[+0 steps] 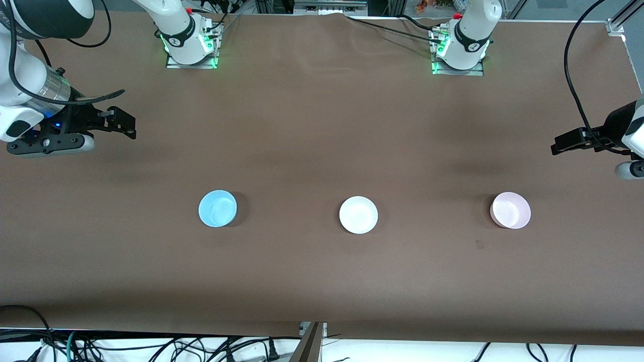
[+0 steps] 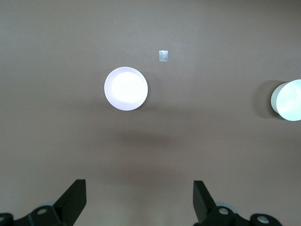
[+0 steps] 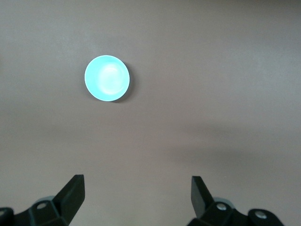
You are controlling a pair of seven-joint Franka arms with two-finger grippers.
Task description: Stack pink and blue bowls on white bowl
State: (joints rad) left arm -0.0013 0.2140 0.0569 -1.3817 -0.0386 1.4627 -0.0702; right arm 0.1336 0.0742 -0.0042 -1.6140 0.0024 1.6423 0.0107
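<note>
Three bowls stand in a row on the brown table (image 1: 322, 125). The sky-blue bowl (image 1: 217, 208) is toward the right arm's end, the white bowl (image 1: 358, 214) is in the middle, and the pale pink bowl (image 1: 510, 210) is toward the left arm's end. My right gripper (image 1: 126, 124) hangs open and empty over the table's end, well apart from the blue bowl, which shows in its wrist view (image 3: 107, 78). My left gripper (image 1: 559, 146) hangs open and empty over the other end. Its wrist view shows the pink bowl (image 2: 126, 88) and, at the edge, the white bowl (image 2: 287, 100).
A small pale mark (image 1: 479, 245) lies on the table close to the pink bowl, nearer to the front camera; it also shows in the left wrist view (image 2: 163, 55). Cables hang along the table's front edge (image 1: 151, 347).
</note>
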